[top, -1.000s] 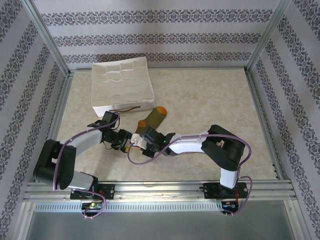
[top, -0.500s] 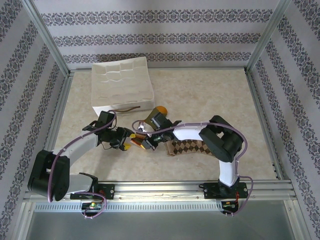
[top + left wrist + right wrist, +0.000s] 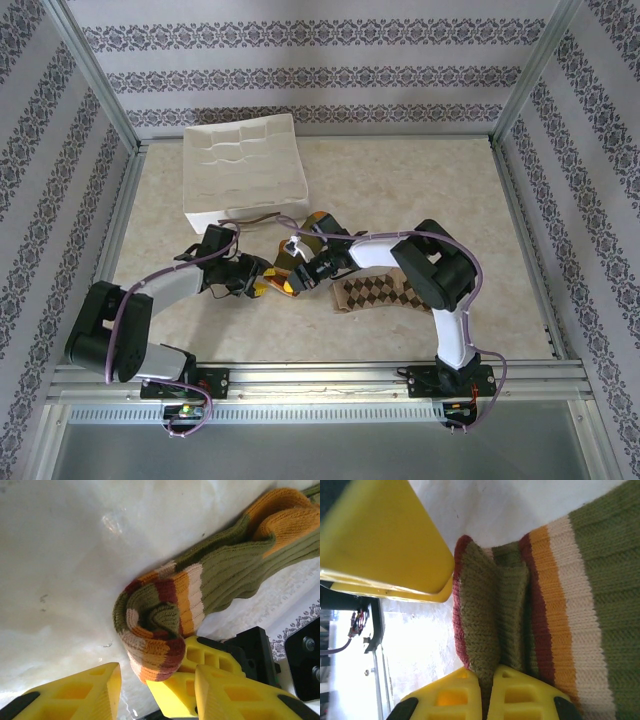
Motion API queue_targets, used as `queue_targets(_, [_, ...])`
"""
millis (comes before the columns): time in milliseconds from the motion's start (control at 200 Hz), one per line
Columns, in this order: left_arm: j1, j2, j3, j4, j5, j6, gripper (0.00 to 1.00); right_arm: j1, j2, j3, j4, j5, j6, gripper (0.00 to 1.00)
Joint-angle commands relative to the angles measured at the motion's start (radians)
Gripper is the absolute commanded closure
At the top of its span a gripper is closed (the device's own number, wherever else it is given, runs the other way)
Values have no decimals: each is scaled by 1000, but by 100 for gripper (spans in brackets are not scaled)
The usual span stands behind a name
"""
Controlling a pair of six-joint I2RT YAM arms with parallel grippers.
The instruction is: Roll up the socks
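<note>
Green sock (image 3: 492, 605) cuff in right pincer (image 3: 487, 674)

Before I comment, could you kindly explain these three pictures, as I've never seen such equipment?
Two robot arms stand at the near edge of a table. The wide picture looks down from above; the other two come from a camera on each wrist, so the yellow blocks are fingers. On the table lie a white divided box, an argyle sock and a green striped sock, its cuff partly rolled. The right gripper is pinched shut on that cuff; the left gripper stands open around the roll.
</note>
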Motion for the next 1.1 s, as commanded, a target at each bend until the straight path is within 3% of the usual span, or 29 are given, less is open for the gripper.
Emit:
queue_targets(0, [-19,22,-6,67,-4,36,58,-14,49,8,-79,9,42,100])
queue_targets(405, [-49,137,13,86,-65,87,62,-35,113,51,-75,-73,124,100])
queue_targets(480, [-51,161,15,79,-76,91,70,-36,113,53,-75,-74,124,100])
queue_targets(605, [-55,183,18,21,-90,78,100,-36,94,45,-86,-53,99,100])
queue_targets(645, [-54,175,21,-27,-105,76,100,-36,75,35,-87,-30,78,100])
queue_targets(699, [-55,153,29,-101,-133,75,100,-31,29,13,-75,16,42,91])
queue_targets(754, [-56,135,34,-161,-147,72,100,-25,-35,-26,-39,72,6,73])
queue_targets(789, [-55,130,34,-182,-144,67,100,-16,-93,-56,-14,120,-29,67])
queue_targets(964, [-55,127,55,-249,-123,46,100,132,-411,-279,157,521,-334,50])
queue_targets(1094, [-56,138,95,-302,-125,60,100,277,-449,-281,92,811,-521,48])
